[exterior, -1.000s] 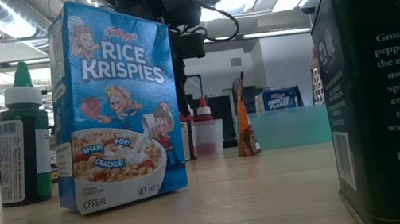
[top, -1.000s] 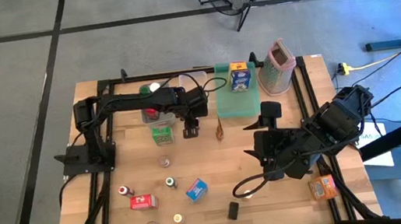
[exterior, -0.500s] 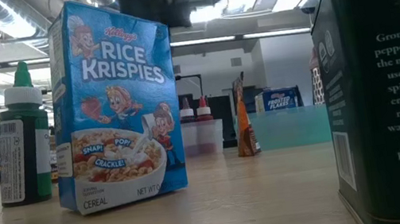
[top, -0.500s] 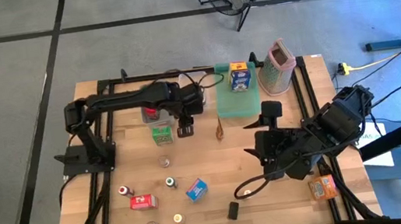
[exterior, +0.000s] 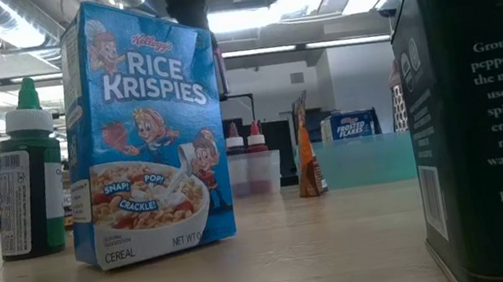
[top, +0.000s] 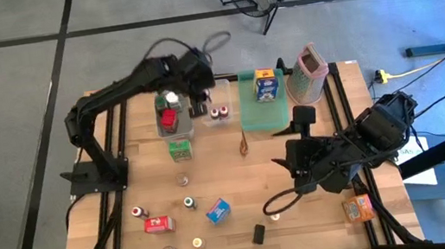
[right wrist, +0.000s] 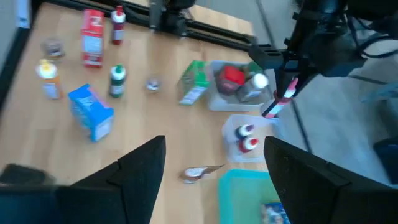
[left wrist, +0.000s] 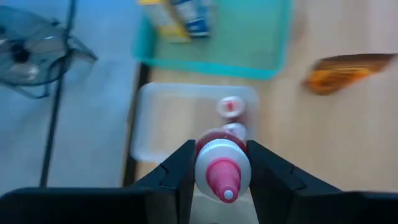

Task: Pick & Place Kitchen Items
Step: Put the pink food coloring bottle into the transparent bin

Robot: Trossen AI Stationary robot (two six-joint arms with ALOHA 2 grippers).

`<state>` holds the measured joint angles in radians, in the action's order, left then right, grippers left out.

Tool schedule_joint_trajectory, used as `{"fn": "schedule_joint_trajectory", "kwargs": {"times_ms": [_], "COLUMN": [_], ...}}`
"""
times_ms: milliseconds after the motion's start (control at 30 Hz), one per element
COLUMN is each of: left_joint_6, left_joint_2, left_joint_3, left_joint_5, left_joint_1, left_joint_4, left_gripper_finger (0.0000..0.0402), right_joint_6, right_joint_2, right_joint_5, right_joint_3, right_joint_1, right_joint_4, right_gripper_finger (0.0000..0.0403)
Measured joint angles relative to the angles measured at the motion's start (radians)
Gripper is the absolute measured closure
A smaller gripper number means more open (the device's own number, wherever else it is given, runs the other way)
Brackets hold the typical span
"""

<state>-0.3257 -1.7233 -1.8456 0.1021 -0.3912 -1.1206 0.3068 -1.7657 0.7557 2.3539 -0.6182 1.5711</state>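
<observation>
Lifting a red-capped bottle (left wrist: 222, 169) clamped between its fingers, the left gripper (top: 198, 103) has swung from mid-table to above the clear bin (top: 219, 85), still rising, while the right gripper (top: 287, 163) waits open.

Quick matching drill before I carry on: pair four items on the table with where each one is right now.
Things:
1. pink-tipped bottle
2. Rice Krispies box
3. yellow-and-blue box
4. orange box

Places:
A. on the green tray
B. at the table edge by the right arm
C. held in the left gripper
D. on the table beside the green-capped bottle

Pairs: 1-C, 2-D, 3-A, 4-B
</observation>
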Motion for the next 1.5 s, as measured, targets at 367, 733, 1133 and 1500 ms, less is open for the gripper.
{"fn": "schedule_joint_trajectory", "kwargs": {"times_ms": [367,733,1133,1500], "left_joint_6": [-0.107,-0.178,-0.204,-0.202], "left_joint_2": [-0.059,-0.183,-0.284,-0.313], "left_joint_3": [0.004,0.004,0.004,0.008], "left_joint_5": [-0.152,-0.234,-0.272,-0.309], "left_joint_1": [-0.270,-0.328,-0.334,-0.347], "left_joint_4": [0.083,0.136,0.130,0.153], "left_gripper_finger": [0.0287,0.0287,0.0287,0.0287], "right_joint_6": [-0.009,-0.020,-0.046,-0.086], "right_joint_2": [0.017,0.032,0.032,0.032], "right_joint_5": [0.044,0.045,0.045,0.025], "right_joint_3": [0.000,0.000,0.000,0.000], "right_joint_1": [0.073,0.141,0.190,0.229], "right_joint_4": [0.000,0.000,0.000,0.000], "right_gripper_finger": [0.0128,0.0128,0.0128,0.0128]}}
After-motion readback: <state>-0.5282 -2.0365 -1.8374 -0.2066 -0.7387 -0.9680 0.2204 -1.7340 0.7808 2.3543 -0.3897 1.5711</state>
